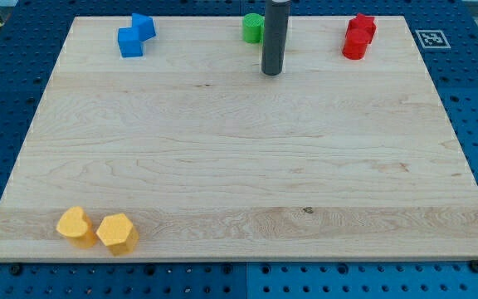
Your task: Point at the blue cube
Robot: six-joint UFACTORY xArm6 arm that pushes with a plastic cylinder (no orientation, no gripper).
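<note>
Two blue blocks sit at the board's top left, touching: a blue cube [129,42] and another blue block [144,26] just up and right of it. My tip [272,72] is at the top middle of the board, well to the right of the blue cube. A green block [252,28] lies just up and left of the rod, partly hidden behind it.
Two red blocks [358,36] sit close together at the top right. Two yellow blocks, a heart-like one [75,226] and a hexagonal one [117,233], touch at the bottom left. The wooden board [239,166] lies on a blue perforated table; a marker tag [431,38] is beyond its top right corner.
</note>
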